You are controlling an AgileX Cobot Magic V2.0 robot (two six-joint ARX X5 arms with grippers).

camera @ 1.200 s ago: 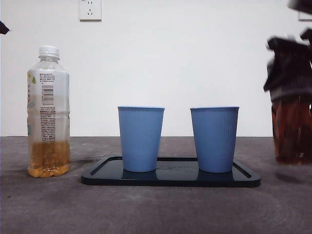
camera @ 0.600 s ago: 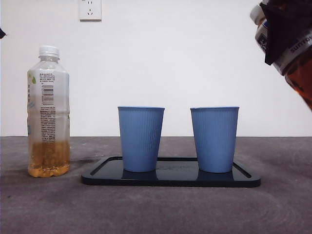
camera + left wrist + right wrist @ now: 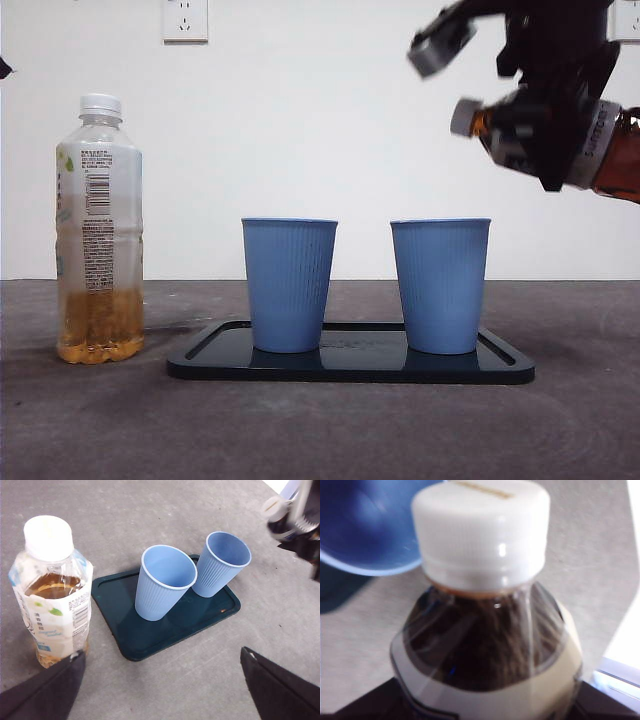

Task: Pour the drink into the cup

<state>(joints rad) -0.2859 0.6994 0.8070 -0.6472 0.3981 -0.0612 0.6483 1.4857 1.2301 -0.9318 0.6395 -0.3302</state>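
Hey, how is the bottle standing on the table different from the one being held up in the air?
The clear plastic bottle of pale amber drink stands upright on the dark table, untouched; the plastic bottle of dark brown drink is tilted on its side in the right hand, above the blue cup. The pale one is about a third full. Both have white caps on.

My right gripper [image 3: 545, 120] holds the dark drink bottle [image 3: 610, 150] tilted, capped end slightly up, high above the table's right side. Two blue cups [image 3: 289, 285] stand apart on the black tray [image 3: 350, 366] mid-table.
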